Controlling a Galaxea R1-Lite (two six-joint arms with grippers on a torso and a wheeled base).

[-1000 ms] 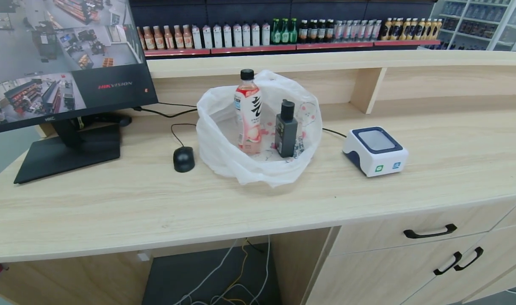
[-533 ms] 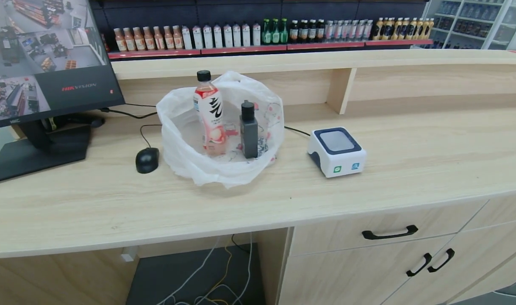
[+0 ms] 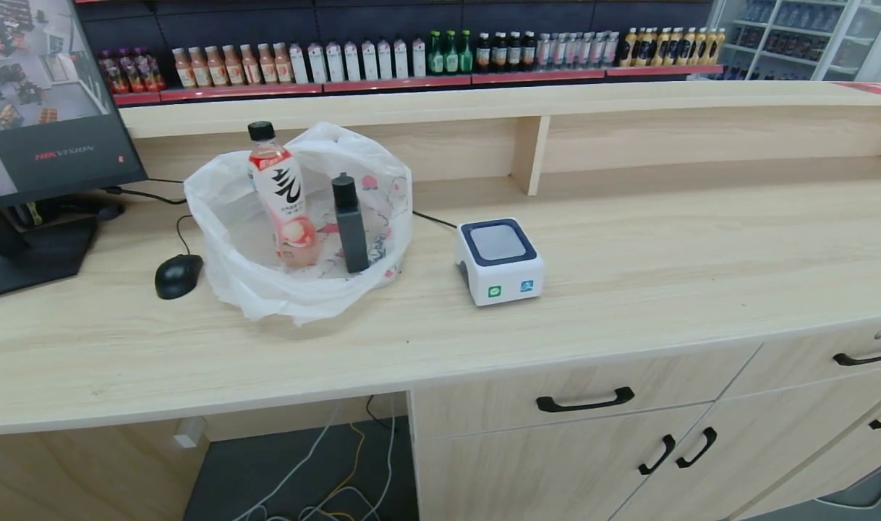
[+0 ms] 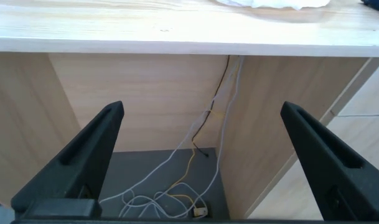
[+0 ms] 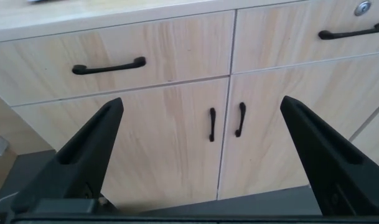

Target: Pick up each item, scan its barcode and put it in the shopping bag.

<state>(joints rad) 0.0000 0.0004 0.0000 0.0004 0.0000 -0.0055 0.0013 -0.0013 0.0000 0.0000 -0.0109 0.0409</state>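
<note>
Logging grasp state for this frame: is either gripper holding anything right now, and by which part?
Nothing is held. Left gripper and right gripper: jaws open, empty. The pink bottle and dark bottle stand in the shopping bag.

Bright, even overhead light, no hard shadows. The pale wood-grain counter (image 3: 665, 246) is lit flat. The thin white plastic shopping bag (image 3: 267, 293) glows translucent, w/ a faint soft shadow at its 6 o'clock. Dull grey sheen on the white cube scanner w/ dark-rimmed glass top (image 3: 498, 260). Head view, 7 o'clock: the open recess under the counter (image 3: 303, 463) is dim. Wide-angle bend: counter's front edge bows, verticals lean near the 3 & 9 o'clock edges.
</note>
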